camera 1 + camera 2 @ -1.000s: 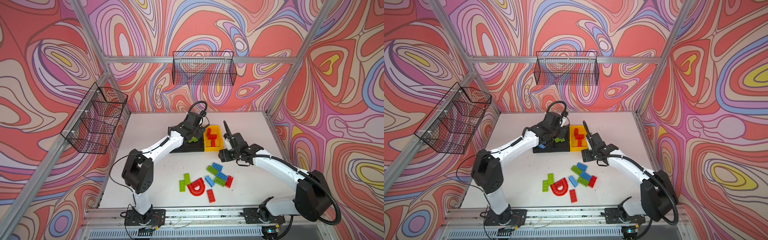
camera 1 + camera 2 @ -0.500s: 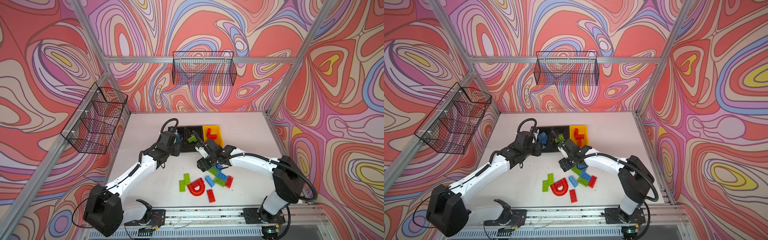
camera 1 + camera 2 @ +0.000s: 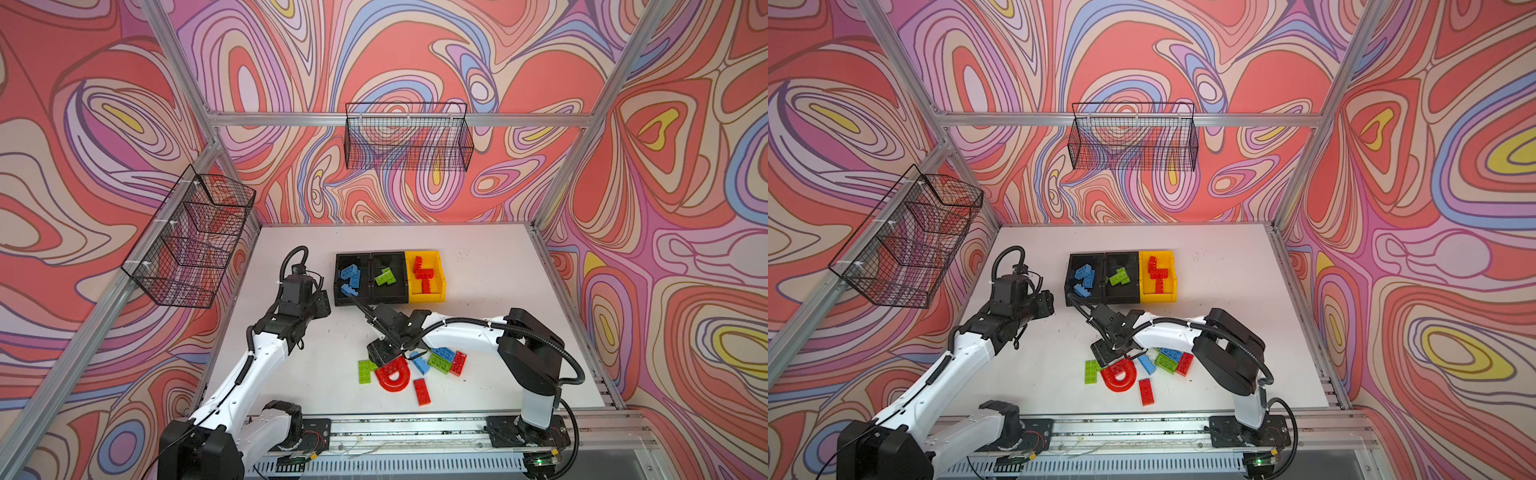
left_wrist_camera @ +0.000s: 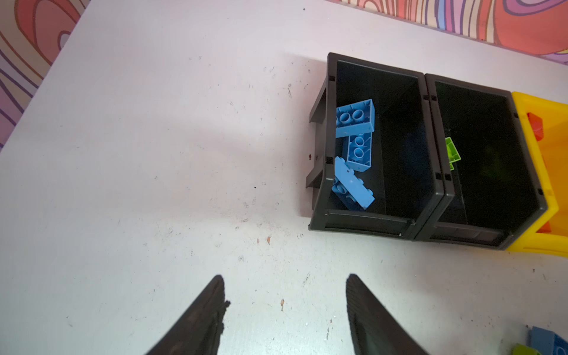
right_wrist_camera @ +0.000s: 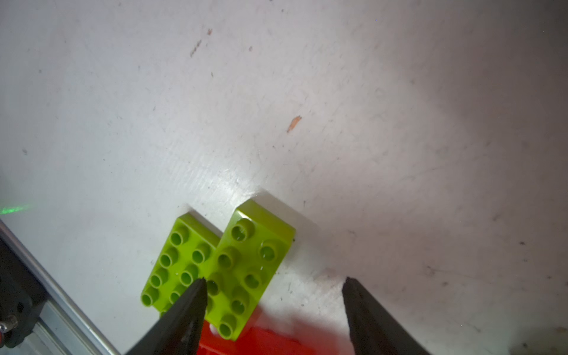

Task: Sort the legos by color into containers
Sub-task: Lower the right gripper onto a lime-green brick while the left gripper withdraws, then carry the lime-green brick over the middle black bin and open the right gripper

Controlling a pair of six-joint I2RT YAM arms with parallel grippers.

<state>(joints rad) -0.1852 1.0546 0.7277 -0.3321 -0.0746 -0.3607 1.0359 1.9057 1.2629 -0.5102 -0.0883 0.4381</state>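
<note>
Three containers stand in a row: a black bin point(image 3: 353, 255) with blue legos point(image 4: 355, 118), a black bin point(image 3: 388, 254) with green legos point(image 3: 385, 276), and a yellow bin point(image 3: 428, 296) with red legos point(image 3: 424, 272). Loose legos lie nearer the front: two green bricks point(image 5: 249, 261), a red arch point(image 3: 392, 376), a red brick point(image 3: 422, 391), a blue brick point(image 3: 419, 362). My right gripper point(image 5: 273, 279) hangs open just above the green bricks and the arch, with nothing between its fingers. My left gripper point(image 4: 284, 278) is open and empty over bare table, left of the bins.
A mixed cluster of green, blue and red bricks point(image 3: 448, 360) lies under the right forearm. Wire mesh baskets hang on the left wall point(image 3: 191, 241) and the back wall point(image 3: 407, 141). A metal rail point(image 3: 415, 428) runs along the table's front edge.
My left arm pulled back from over the bins to the left. My right gripper swung from beside the yellow bin to the loose pile, and its jaws narrowed somewhat.
</note>
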